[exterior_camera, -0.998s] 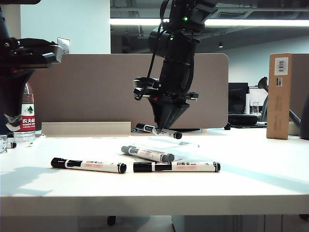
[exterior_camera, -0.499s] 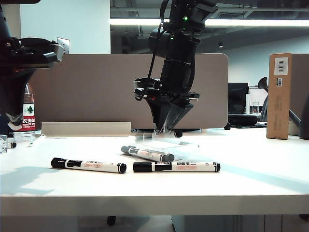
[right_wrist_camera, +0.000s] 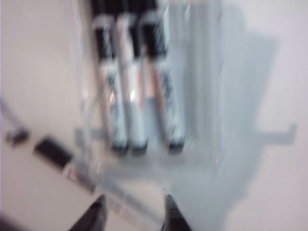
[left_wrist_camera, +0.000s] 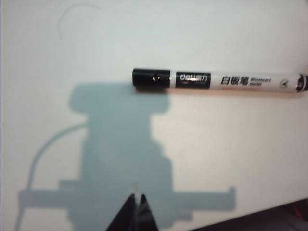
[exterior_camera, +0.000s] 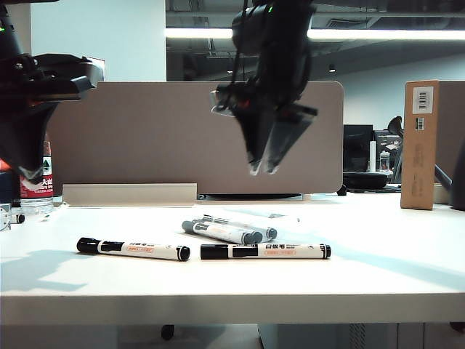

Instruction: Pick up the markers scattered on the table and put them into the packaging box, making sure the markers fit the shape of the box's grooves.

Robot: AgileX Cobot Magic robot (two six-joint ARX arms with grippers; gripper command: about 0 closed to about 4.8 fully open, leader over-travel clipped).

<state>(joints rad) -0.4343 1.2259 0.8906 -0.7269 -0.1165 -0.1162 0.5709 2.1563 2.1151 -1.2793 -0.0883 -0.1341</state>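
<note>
Two markers (exterior_camera: 133, 249) (exterior_camera: 265, 251) are lying near the surface's (exterior_camera: 378, 283) front edge, others in the packaging box (right_wrist_camera: 202, 96); light, slippery barrels suiting mid-length grips. Right end effector (exterior_camera: 263, 169) is hanging apart, empty; left end effector (left_wrist_camera: 136, 204) together.

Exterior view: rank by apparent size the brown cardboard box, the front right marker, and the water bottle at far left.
1. Brown cardboard box
2. Front right marker, long but thin
3. Water bottle, mostly hidden behind the left gripper, so unsure

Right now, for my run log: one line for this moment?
right gripper: open, empty, above packaging box | left gripper: shut | markers in box: three
</note>
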